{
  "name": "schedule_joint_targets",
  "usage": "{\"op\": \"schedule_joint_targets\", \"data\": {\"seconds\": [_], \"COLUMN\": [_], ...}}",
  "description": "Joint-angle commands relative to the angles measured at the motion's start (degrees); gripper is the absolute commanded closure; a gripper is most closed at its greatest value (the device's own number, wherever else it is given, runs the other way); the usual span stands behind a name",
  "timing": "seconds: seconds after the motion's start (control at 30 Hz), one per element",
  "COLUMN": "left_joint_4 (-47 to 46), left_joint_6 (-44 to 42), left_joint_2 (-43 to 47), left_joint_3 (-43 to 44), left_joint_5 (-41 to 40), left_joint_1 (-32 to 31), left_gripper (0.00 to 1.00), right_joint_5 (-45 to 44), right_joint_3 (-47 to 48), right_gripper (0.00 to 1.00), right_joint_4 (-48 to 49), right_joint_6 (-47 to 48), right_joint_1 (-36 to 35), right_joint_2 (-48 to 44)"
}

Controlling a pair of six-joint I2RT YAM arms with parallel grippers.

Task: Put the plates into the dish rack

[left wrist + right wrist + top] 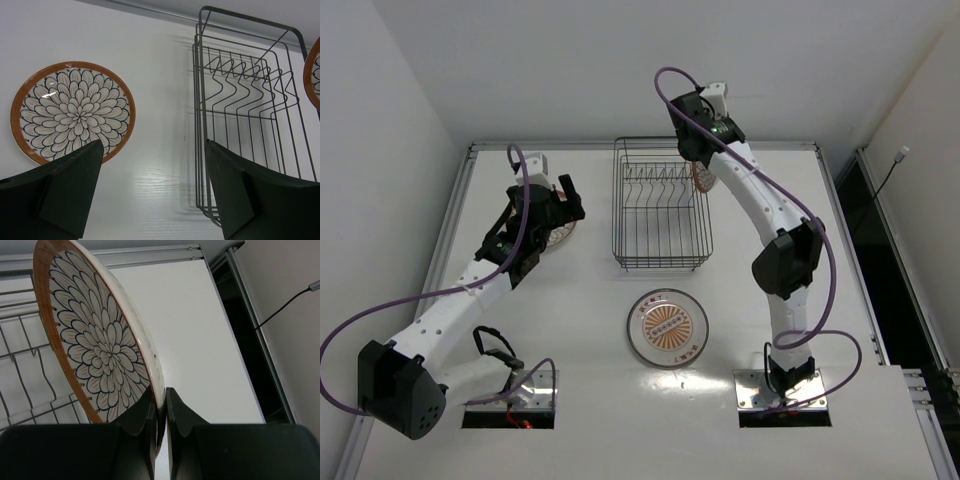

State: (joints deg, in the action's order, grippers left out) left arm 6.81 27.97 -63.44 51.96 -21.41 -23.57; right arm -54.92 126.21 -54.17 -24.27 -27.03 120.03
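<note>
R gripper (pixel 160 401) is pinched on plate (pixel 100 350) rim, at 3 o'clock of rack (pixel 660 262); L gripper (pixel 152 147) is spread near 2nd plate (pixel 72 112), at 9 o'clock.

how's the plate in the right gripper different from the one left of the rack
The held plate stands on edge, tilted, its rim pinched in the right gripper; the left plate lies flat, face up, on the table, ungripped. The held plate is at the right side of the rack; the left plate sits apart from it. Both share an orange-brown rim and petal pattern.
</note>
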Motion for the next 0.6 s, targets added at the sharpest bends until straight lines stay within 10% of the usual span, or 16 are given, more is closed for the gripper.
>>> {"op": "schedule_joint_targets", "data": {"seconds": [0.0, 0.57], "left_joint_4": [-1.53, -1.53], "left_joint_6": [0.77, 0.77], "left_joint_2": [1.56, 1.56], "left_joint_3": [2.35, 2.35], "left_joint_5": [0.49, 0.49], "left_joint_1": [-0.25, -0.25], "left_gripper": [0.20, 0.20], "right_joint_5": [-7.57, -10.04], "right_joint_3": [4.48, 5.01], "right_gripper": [1.00, 1.00], "right_joint_4": [8.90, 11.28], "right_joint_6": [2.91, 5.64], "right_joint_1": [-0.48, -2.59], "right_joint_2": [-0.41, 5.66]}}
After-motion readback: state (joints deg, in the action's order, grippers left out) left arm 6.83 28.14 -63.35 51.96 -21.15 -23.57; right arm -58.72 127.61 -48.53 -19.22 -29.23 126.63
